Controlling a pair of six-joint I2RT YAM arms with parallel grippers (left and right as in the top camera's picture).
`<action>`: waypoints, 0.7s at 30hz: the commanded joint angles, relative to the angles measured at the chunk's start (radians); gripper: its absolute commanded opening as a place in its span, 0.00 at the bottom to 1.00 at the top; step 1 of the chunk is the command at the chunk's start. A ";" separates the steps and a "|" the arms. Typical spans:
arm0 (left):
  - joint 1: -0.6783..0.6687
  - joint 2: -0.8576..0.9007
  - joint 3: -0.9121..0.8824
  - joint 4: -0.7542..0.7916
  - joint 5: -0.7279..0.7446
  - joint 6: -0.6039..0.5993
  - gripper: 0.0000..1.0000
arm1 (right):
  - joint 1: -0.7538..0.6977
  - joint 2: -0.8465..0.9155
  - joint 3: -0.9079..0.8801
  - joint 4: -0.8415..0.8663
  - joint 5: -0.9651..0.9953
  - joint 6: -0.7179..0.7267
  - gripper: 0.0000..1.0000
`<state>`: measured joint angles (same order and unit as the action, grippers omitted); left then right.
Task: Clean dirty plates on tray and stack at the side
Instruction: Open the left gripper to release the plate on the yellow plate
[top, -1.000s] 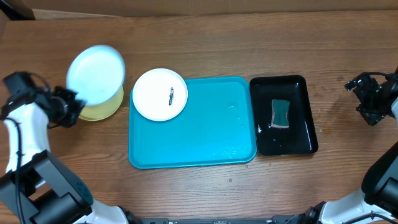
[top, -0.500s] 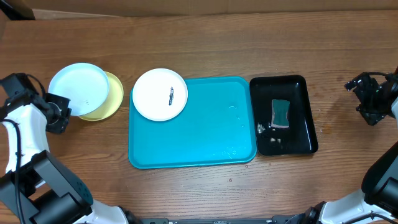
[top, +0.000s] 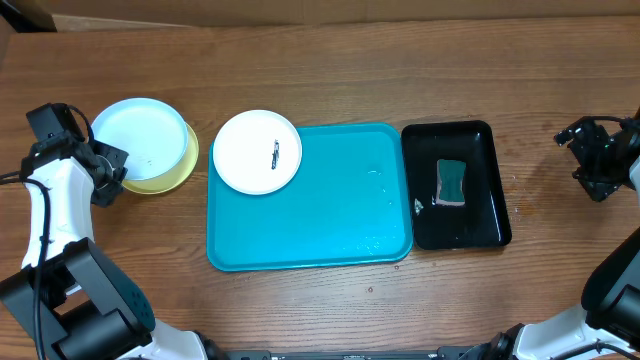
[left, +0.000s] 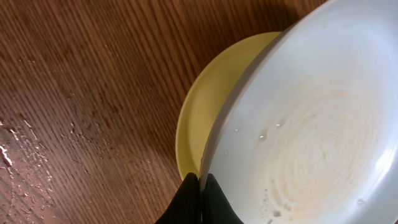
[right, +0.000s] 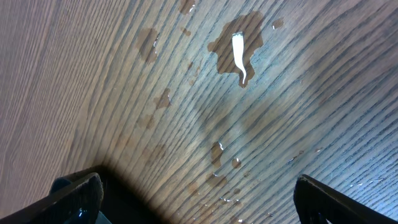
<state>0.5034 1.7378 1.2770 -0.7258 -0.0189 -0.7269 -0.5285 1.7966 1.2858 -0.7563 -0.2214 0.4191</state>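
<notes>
The pale blue plate (top: 140, 137) is held above the yellow-green plate (top: 178, 172) on the table left of the turquoise tray (top: 330, 215). My left gripper (top: 112, 170) is shut on the pale blue plate's left rim; in the left wrist view the fingers (left: 200, 200) pinch the rim of the pale plate (left: 311, 130) over the yellow-green plate (left: 211, 106). The white plate (top: 250, 150), with a small dark smear, sits on the tray's far left corner. My right gripper (top: 583, 150) is open and empty at the far right, over wet wood (right: 236, 81).
A glossy black tray (top: 480, 225) stands right of the turquoise tray and holds a teal sponge (top: 451, 182) and some water. Water drops lie on the wood near both grippers. A cardboard edge runs along the far side of the table.
My left gripper still holds the pale blue plate above the yellow-green plate and has shifted it right. The right arm has not moved.
</notes>
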 joint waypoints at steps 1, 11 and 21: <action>-0.003 0.009 -0.007 0.010 -0.044 -0.007 0.04 | -0.001 -0.011 0.018 0.004 -0.001 0.008 1.00; -0.008 0.009 -0.105 0.140 -0.025 -0.006 0.07 | -0.001 -0.011 0.018 0.004 -0.001 0.008 1.00; -0.026 0.009 -0.110 0.166 -0.021 -0.006 0.21 | -0.001 -0.011 0.018 0.004 -0.001 0.008 1.00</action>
<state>0.4965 1.7397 1.1721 -0.5663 -0.0418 -0.7254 -0.5285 1.7966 1.2858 -0.7559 -0.2211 0.4191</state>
